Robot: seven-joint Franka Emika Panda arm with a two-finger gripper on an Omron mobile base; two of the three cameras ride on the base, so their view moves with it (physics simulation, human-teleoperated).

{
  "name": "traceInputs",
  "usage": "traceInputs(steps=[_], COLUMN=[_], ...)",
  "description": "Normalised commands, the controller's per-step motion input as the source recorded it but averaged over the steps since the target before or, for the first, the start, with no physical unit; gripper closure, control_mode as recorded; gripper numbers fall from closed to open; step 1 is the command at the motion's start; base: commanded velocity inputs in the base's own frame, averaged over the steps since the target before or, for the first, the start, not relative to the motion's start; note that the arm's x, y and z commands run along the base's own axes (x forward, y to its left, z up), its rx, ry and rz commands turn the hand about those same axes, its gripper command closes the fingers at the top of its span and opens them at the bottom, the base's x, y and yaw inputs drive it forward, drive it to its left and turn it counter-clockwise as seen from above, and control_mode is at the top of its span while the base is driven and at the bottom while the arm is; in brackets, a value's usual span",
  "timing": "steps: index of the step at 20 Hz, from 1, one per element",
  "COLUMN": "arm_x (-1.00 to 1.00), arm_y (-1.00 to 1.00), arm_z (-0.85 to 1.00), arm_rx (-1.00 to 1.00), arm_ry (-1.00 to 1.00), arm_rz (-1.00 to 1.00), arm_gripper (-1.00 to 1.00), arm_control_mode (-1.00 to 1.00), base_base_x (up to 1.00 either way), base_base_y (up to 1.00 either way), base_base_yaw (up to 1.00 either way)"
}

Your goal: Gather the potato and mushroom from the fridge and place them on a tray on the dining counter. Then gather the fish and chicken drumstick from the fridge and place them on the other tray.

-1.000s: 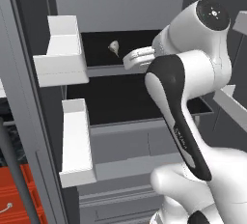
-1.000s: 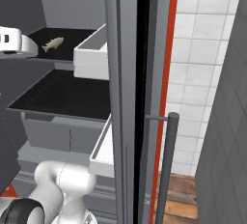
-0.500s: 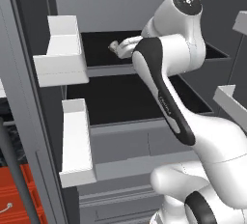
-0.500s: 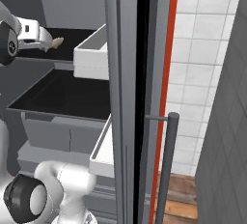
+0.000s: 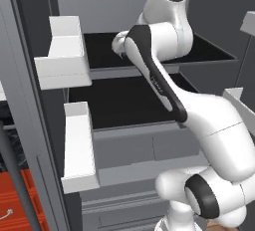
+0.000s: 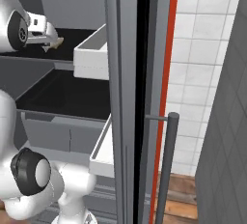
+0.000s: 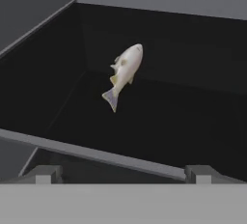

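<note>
The fridge (image 5: 30, 100) stands open, with white door bins on both sides and two black shelves inside. The arm reaches into the upper shelf (image 7: 159, 121). The end effector (image 7: 123, 174) is spread wide and holds nothing; its two finger tips (image 7: 43, 174) rise just short of the shelf's front edge.

The fish (image 7: 124, 73) lies on the upper shelf, ahead of the end effector and slightly left of its centre line, clear of both tips. It is pale, with its tail pointing toward the end effector and its head toward the back wall. In the right base view, the fish (image 6: 52, 44) shows just beyond the end effector (image 6: 48, 34).
</note>
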Motion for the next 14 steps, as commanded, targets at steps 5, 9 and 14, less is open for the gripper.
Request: traceInputs(steps=[5,9,14], arm_x=[0.37,0.29,0.30], arm_y=[0.17,0.03,0.00], arm_z=[-0.02,-0.13,-0.14], arm_rx=[-0.02,-0.02,0.00], arm_ry=[0.02,0.00,0.00], arm_rz=[-0.07,-0.04,-0.03], arm_gripper=[-1.00,-1.00,-1.00], arm_control_mode=[-1.00,-1.00,-1.00], base_base_x=[0.00,0.00,0.00], base_base_y=[0.00,0.00,0.00], base_base_yaw=[0.00,0.00,0.00])
